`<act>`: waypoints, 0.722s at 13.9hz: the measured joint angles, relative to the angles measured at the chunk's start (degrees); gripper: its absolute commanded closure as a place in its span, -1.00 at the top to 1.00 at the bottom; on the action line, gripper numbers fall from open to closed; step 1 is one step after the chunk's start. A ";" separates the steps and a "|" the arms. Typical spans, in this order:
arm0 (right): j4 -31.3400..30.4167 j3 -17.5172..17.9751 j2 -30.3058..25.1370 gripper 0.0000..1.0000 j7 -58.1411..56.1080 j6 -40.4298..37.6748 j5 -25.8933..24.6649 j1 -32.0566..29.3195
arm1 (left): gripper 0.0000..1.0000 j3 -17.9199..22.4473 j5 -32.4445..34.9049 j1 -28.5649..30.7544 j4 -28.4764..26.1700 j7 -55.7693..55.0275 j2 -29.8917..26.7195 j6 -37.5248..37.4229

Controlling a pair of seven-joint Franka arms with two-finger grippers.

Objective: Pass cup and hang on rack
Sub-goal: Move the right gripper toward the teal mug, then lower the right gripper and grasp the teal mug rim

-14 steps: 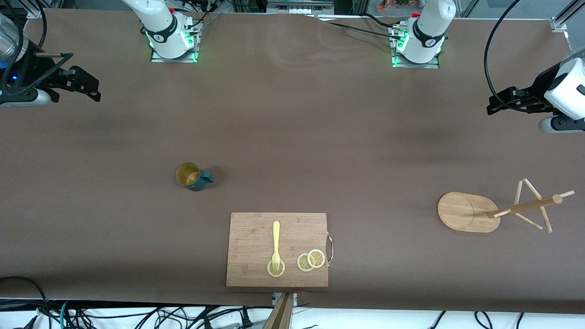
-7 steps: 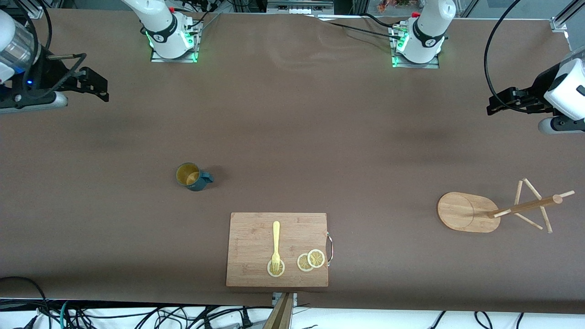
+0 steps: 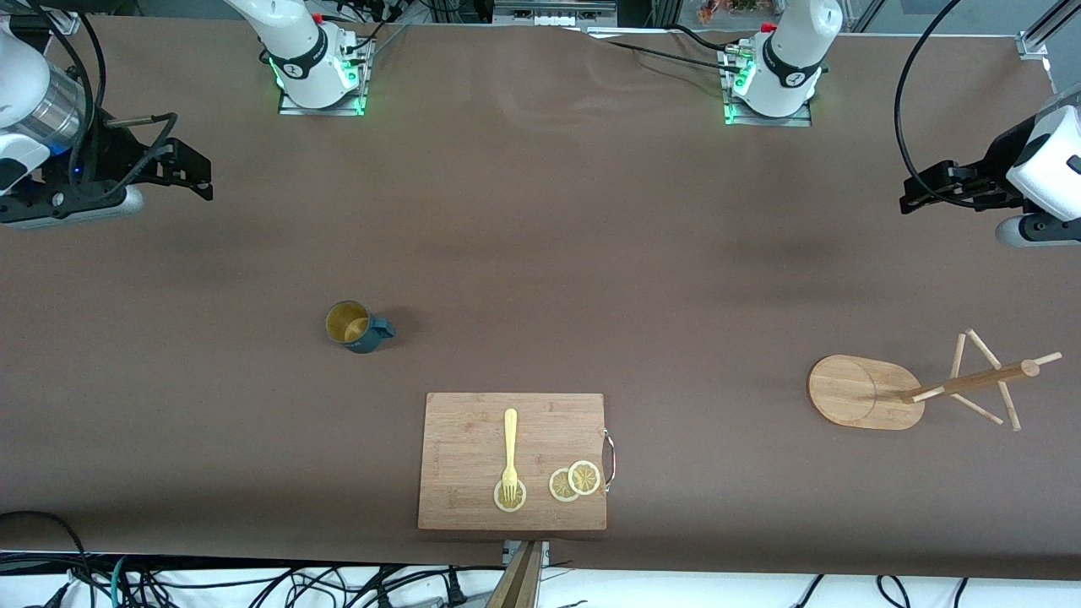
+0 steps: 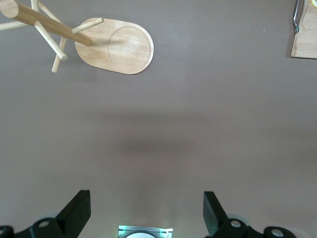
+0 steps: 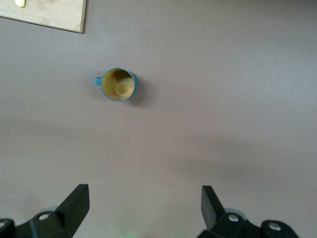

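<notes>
With nothing yet passed or hung, the cup is standing on the worktop at nine o'clock from the rack, while the empty right tool and left tool are hovering with fingers spread.

Front view: at 9 o'clock the picture's edge cuts off the right arm, and at 3 o'clock the left arm; you cannot follow either to its base. At 6 o'clock the fork covers part of one lemon slice.

Left wrist view: the edge crops the rack at its post and pegs, shows only a corner of the cutting board, and cuts the left end effector below its spread fingers.

Right wrist view: the cup's handle is in plain view; the right end effector is cropped likewise.
</notes>
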 measured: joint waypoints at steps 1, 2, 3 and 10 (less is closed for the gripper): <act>-0.03 0.00 0.04 1.00 -0.24 0.01 0.00 0.00 | 1.00 0.00 0.00 0.00 0.01 0.00 0.02 0.01; -0.23 0.00 0.09 1.00 -0.79 0.20 0.00 0.00 | 1.00 0.00 0.00 0.00 0.02 0.00 0.05 0.02; -0.69 0.00 0.15 1.00 -1.22 0.74 0.00 0.00 | 1.00 0.00 0.00 -0.01 0.03 0.00 0.08 0.03; -9.45 -0.01 1.06 0.98 -0.60 10.95 0.03 0.00 | 1.00 -0.01 0.00 -0.12 0.12 0.00 0.13 0.07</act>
